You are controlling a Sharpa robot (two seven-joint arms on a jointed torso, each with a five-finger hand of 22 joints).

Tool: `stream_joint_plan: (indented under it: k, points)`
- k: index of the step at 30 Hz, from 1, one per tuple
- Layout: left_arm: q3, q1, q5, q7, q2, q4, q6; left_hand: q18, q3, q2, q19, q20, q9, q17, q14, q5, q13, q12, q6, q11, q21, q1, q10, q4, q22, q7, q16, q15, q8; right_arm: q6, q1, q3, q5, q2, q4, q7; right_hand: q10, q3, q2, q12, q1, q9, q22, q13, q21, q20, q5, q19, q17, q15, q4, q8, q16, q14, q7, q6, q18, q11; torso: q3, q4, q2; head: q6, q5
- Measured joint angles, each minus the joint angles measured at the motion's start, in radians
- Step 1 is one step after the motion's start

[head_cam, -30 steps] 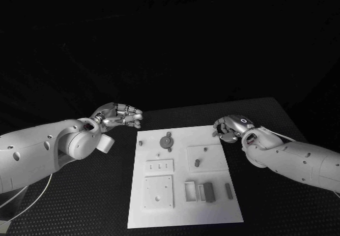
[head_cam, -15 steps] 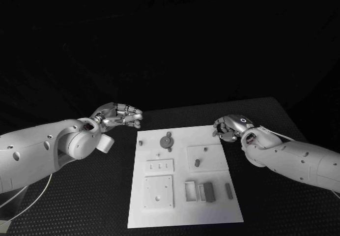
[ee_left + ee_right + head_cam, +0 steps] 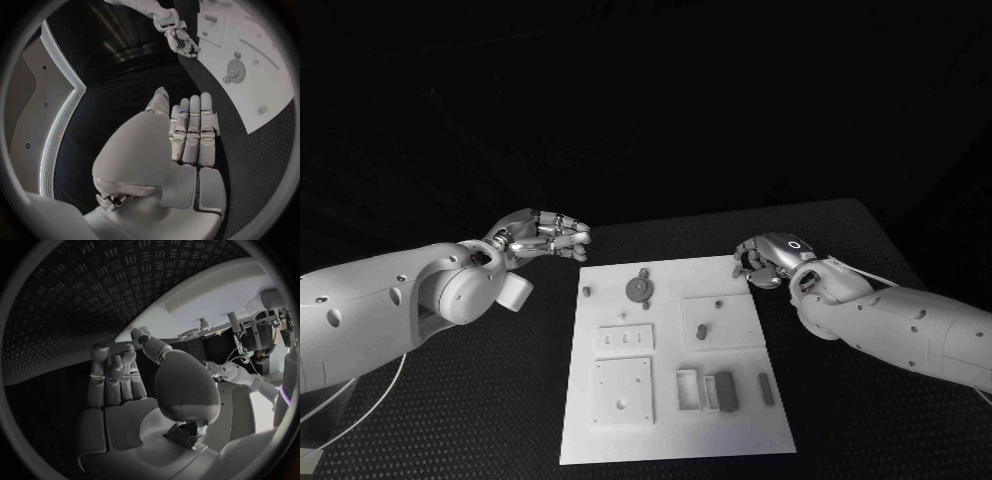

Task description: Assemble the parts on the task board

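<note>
1. Hovering beside the task board [image 3: 675, 355], my left hand [image 3: 542, 235] sits off its far left corner, above the black table [image 3: 473, 400], touching nothing.
2. Its fingers lie straight and side by side in the left wrist view [image 3: 190, 132], thumb upright beside them; it holds nothing.
3. My right hand [image 3: 769, 260] hangs just beyond the board's far right corner, fingers curled inward around nothing.
4. On the board, a round disc part [image 3: 639, 288] lies near the far edge, between my two hands.
5. A dark block part [image 3: 723, 390] rests toward the board's near right side, beside a pale open frame [image 3: 688, 389].
6. A slim peg [image 3: 766, 388] lies just right of that block.
</note>
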Motion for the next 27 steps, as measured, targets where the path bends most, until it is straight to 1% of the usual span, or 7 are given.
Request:
stream_joint_plan:
  k: [9, 13, 15, 21, 27]
  points:
    - [0.000, 0.000, 0.000, 0.000, 0.001, 0.000, 0.000, -0.001, 0.000, 0.000, 0.000, 0.000, 0.000, 0.000, 0.000, 0.000, 0.001, 0.000, 0.000, 0.000, 0.000, 0.000, 0.000, 0.000, 0.000, 0.000, 0.000, 0.000, 0.000, -0.006, 0.001, 0.000, -0.004, 0.008, -0.008, -0.002, 0.000, 0.003, 0.000, 0.004, 0.000, -0.001, 0.000, -0.001, 0.004, -0.002, 0.000, 0.005, 0.000, 0.000, 0.003, 0.000, 0.000, 0.000, 0.001, 0.000, 0.000, 0.000, 0.0000, 0.0000, 0.000, 0.000, 0.001]
    - [0.000, 0.000, 0.000, 0.000, 0.001, -0.001, 0.000, -0.001, 0.000, 0.000, 0.000, 0.000, 0.000, 0.000, 0.000, 0.000, 0.001, 0.000, 0.000, 0.000, 0.000, 0.000, 0.000, 0.000, 0.001, 0.000, 0.000, 0.000, 0.000, -0.008, 0.002, 0.000, -0.006, 0.012, -0.011, -0.003, 0.000, 0.003, 0.004, 0.004, -0.004, -0.001, 0.000, -0.002, 0.004, -0.002, 0.000, 0.005, -0.001, -0.001, 0.003, 0.004, 0.000, 0.001, 0.002, 0.000, 0.000, 0.000, -0.0001, 0.0000, 0.000, 0.000, 0.001]
    - [0.000, 0.000, 0.000, 0.000, 0.001, -0.001, 0.000, -0.001, 0.000, 0.000, 0.000, 0.000, 0.000, 0.000, 0.003, 0.000, 0.001, 0.000, 0.000, 0.000, 0.000, 0.000, 0.000, 0.000, 0.001, 0.000, 0.000, -0.003, 0.000, -0.009, 0.002, 0.000, -0.007, 0.013, -0.012, -0.004, 0.000, 0.006, 0.008, 0.004, -0.008, -0.002, 0.000, -0.002, 0.004, -0.002, 0.000, 0.005, -0.001, -0.003, 0.006, 0.004, 0.000, 0.003, 0.002, 0.000, 0.000, 0.000, -0.0007, 0.0001, 0.000, 0.000, 0.001]
    - [0.000, 0.000, 0.000, 0.000, 0.001, -0.002, 0.000, -0.002, 0.000, 0.000, 0.000, 0.000, 0.000, 0.001, 0.004, 0.000, 0.001, 0.000, 0.000, 0.000, 0.000, 0.000, 0.000, 0.000, 0.001, 0.000, 0.000, -0.004, 0.000, -0.010, 0.004, 0.000, -0.011, 0.014, -0.020, -0.007, 0.000, 0.006, 0.008, 0.004, -0.008, -0.002, 0.000, -0.002, 0.004, -0.002, 0.000, 0.005, -0.001, -0.004, 0.006, 0.004, 0.000, 0.003, 0.002, 0.000, 0.000, 0.000, -0.0013, 0.0008, 0.000, 0.002, 0.001]
    - [0.000, 0.000, 0.000, 0.000, 0.001, -0.002, 0.000, -0.002, 0.000, 0.000, 0.000, 0.000, 0.000, 0.001, 0.004, 0.000, 0.001, 0.000, 0.000, 0.000, 0.000, 0.000, 0.000, 0.000, 0.001, 0.000, 0.000, -0.004, 0.000, -0.013, 0.004, 0.000, -0.012, 0.010, -0.015, -0.007, 0.000, 0.006, 0.008, 0.004, -0.008, -0.002, 0.000, -0.003, 0.004, -0.001, 0.000, 0.005, -0.001, -0.004, 0.006, 0.004, 0.000, 0.004, 0.002, 0.000, 0.000, 0.000, -0.0013, 0.0001, 0.000, 0.002, 0.002]
